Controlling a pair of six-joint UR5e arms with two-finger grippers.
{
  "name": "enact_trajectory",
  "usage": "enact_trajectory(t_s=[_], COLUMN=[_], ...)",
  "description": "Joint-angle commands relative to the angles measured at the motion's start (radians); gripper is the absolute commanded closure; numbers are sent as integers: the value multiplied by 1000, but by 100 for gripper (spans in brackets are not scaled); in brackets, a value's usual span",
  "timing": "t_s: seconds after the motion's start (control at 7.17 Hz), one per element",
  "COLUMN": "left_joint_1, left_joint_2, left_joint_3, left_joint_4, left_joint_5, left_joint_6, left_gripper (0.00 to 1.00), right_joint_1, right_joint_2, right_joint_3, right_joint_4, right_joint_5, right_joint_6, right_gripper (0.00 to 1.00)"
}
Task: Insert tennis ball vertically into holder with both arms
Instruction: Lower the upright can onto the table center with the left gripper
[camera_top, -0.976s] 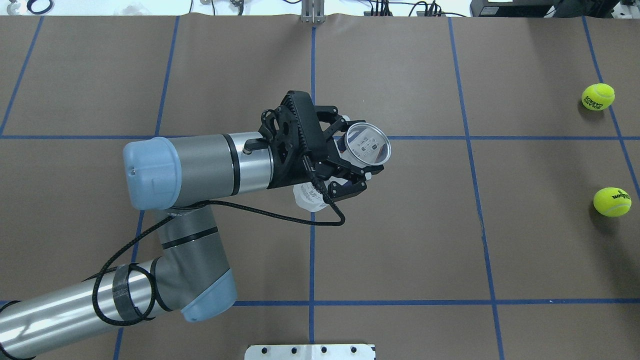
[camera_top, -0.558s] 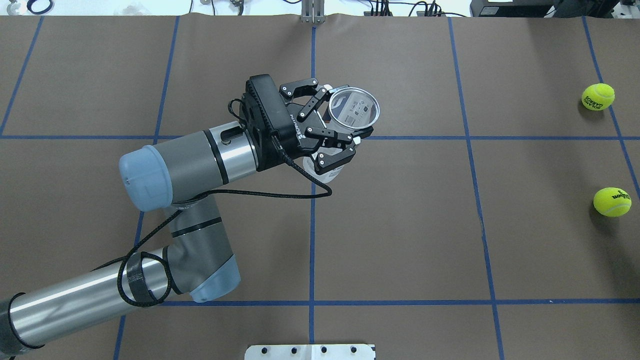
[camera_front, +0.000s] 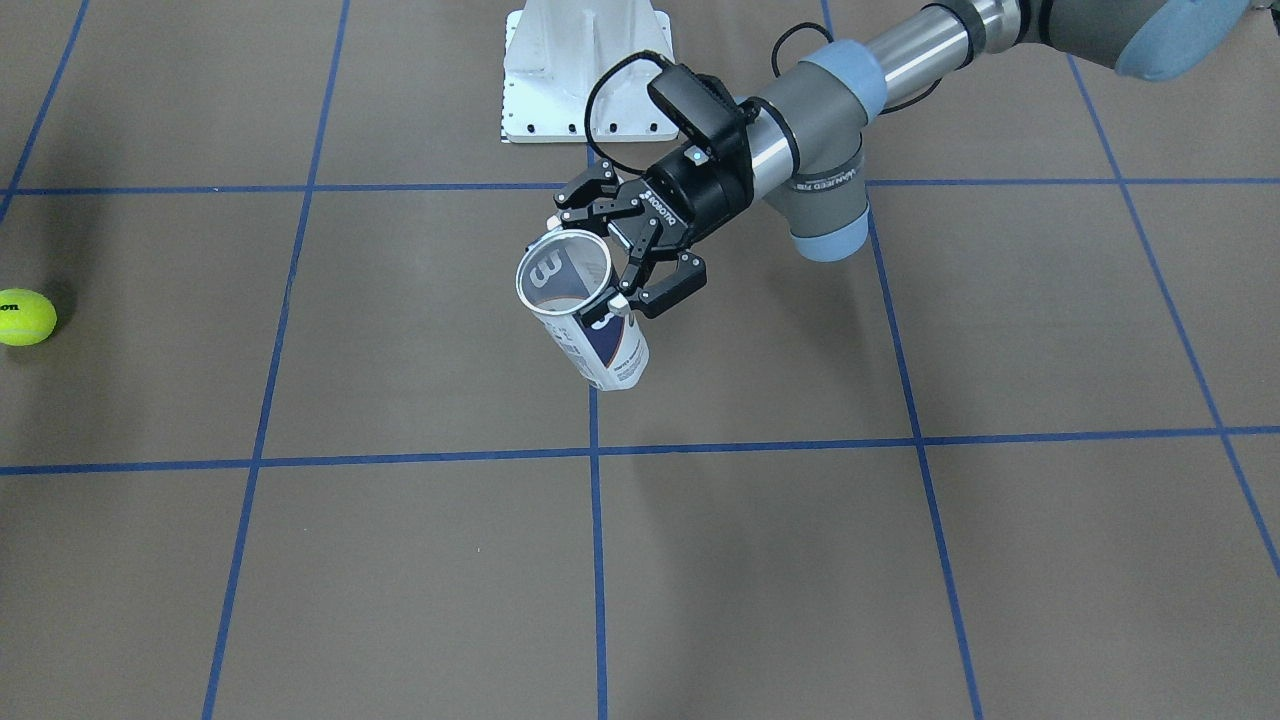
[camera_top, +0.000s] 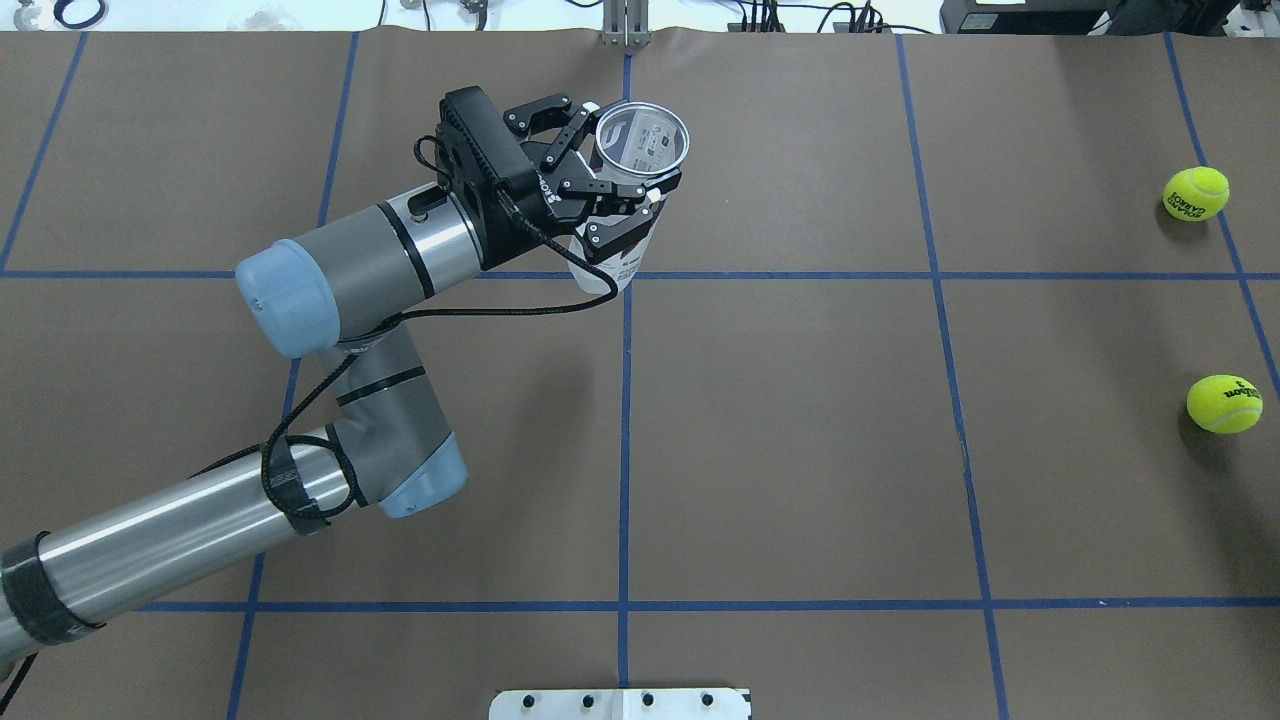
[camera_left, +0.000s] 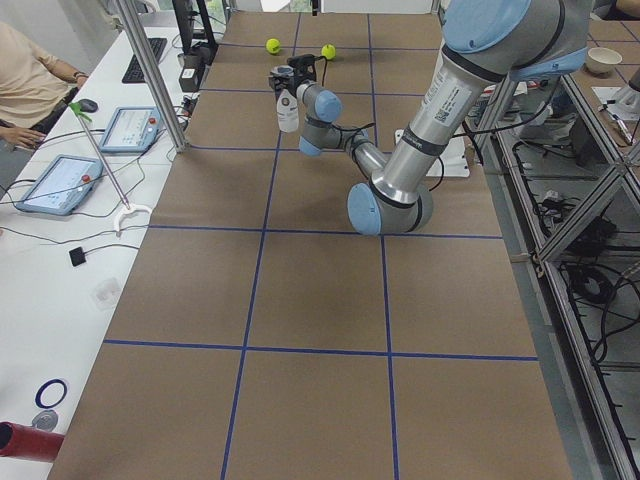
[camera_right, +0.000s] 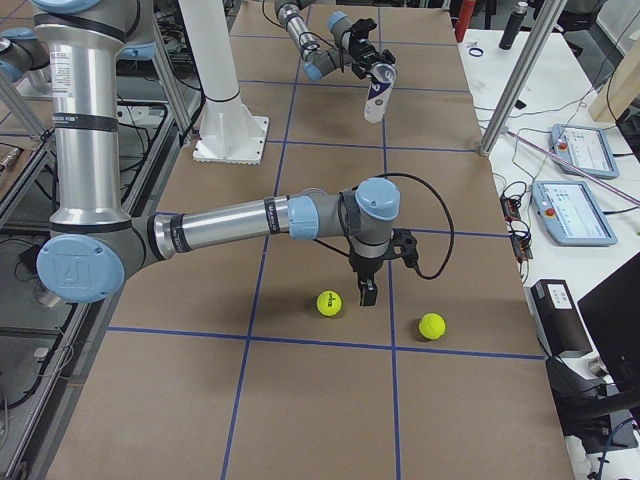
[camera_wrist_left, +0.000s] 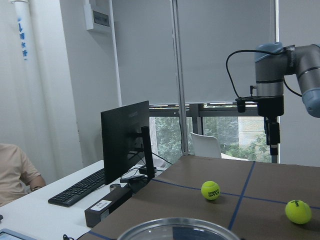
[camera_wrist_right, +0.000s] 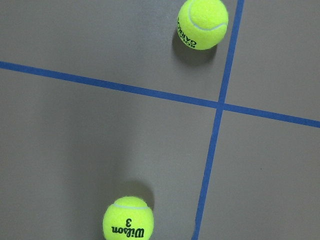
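My left gripper (camera_top: 622, 172) is shut on the holder (camera_top: 645, 135), a clear can with a silver rim and a white and navy label. The holder (camera_front: 592, 335) hangs above the table, mouth up and a little tilted. The tennis ball (camera_top: 1224, 404) with "Wilson 3" print lies at the table's right edge, and a second ball (camera_top: 1196, 193) lies farther out. My right gripper (camera_right: 367, 291) points down just beside the tennis ball (camera_right: 328, 303); I cannot tell whether it is open or shut. The right wrist view shows the tennis ball (camera_wrist_right: 128, 218) near its bottom edge, with no fingers in it.
The white pedestal (camera_front: 585, 70) stands at the robot's side of the table. A side table with tablets (camera_left: 58, 185), a keyboard and a seated person (camera_left: 30, 75) runs along the far edge. Blue tape lines cross the brown table.
My left arm has carried the holder away from the robot, toward the far edge, and a little to the left. Neither ball has moved.
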Motion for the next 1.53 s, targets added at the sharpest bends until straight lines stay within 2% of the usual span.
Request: enact_trajectory(t_s=[0.0, 0.28, 0.42, 0.7, 1.39], left_joint_1=[3, 23, 24, 53, 101], left_joint_2=[-82, -79, -76, -71, -53], left_joint_3=[224, 257, 261, 336, 338], left_joint_4=[-214, -308, -315, -399, -410], left_joint_5=[3, 3, 3, 3, 40], left_joint_6=[-30, -30, -28, -24, -19], left_gripper=[29, 29, 29, 29, 28], right_joint_1=[0, 0, 0, 0, 0], right_joint_2=[4, 6, 4, 4, 4], right_joint_3=[0, 0, 0, 0, 1], right_joint_4=[0, 0, 0, 0, 0], right_joint_5=[0, 0, 0, 0, 0], right_joint_6=[0, 0, 0, 0, 0], right_gripper=[0, 0, 0, 0, 0])
